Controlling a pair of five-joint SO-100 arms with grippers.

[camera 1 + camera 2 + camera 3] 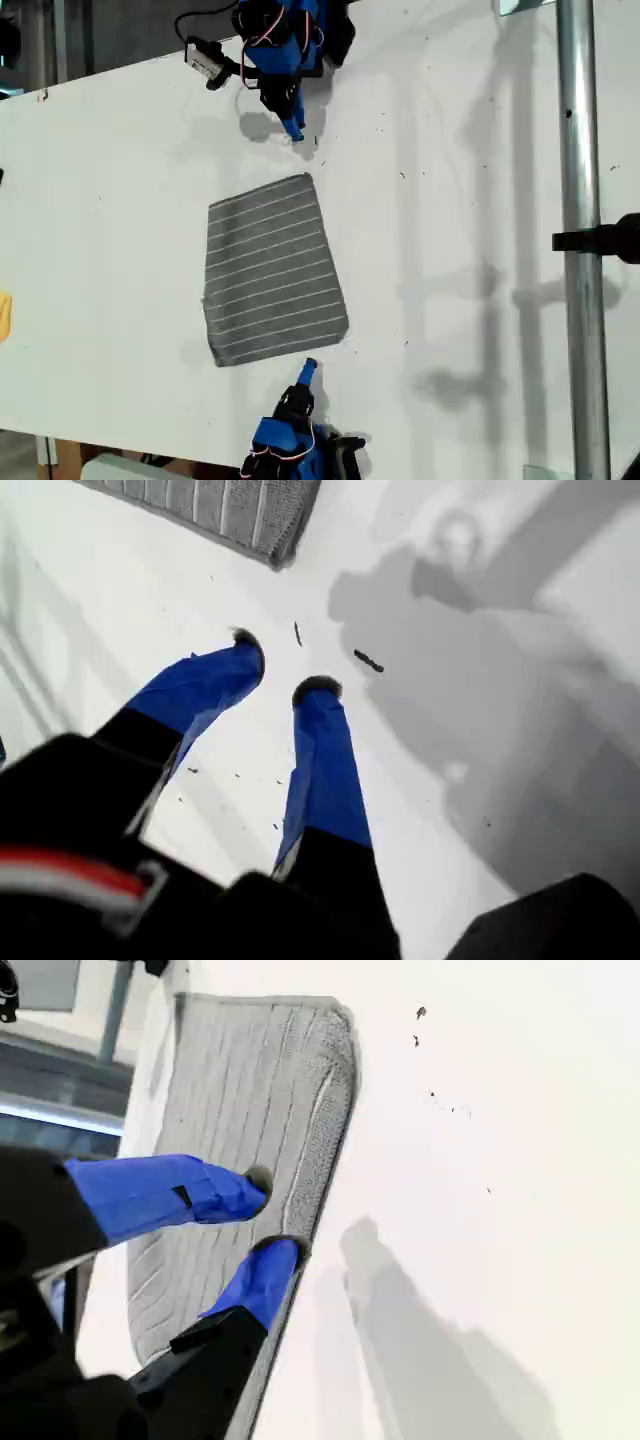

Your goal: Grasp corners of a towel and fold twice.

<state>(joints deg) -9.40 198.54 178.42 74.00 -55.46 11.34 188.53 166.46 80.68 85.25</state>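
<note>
Yellow and cut off by the frame, a small object (3,316) is seen at the far edge of the exterior view's left; what it is cannot be told. It lies on a white, flat counter (110,200).

Near the middle of that view, a thin dark grey towel with fine white parallel stripes (272,270) lies flat on the counter. It is roughly four-sided, and its long edge looks thick in the second wrist view, so one fold may already be in place.

Just to the right of the towel's middle, two blue-fingered grippers are set at opposite ends of it, probably so that two corners can be taken at once. My first gripper (297,132) hangs over bare counter at the top of the exterior view. Its jaws are a little apart and empty, and they point at the towel's nearest pointed corner (308,180), from which they are kept apart. My second gripper (309,368) is placed at the bottom of that view, at the towel's near edge. Its jaws are apart, just short of that edge without being closed on it.

Further right, a bare metal pole (578,250) is seen running from top to bottom, well apart from the towel.
</note>
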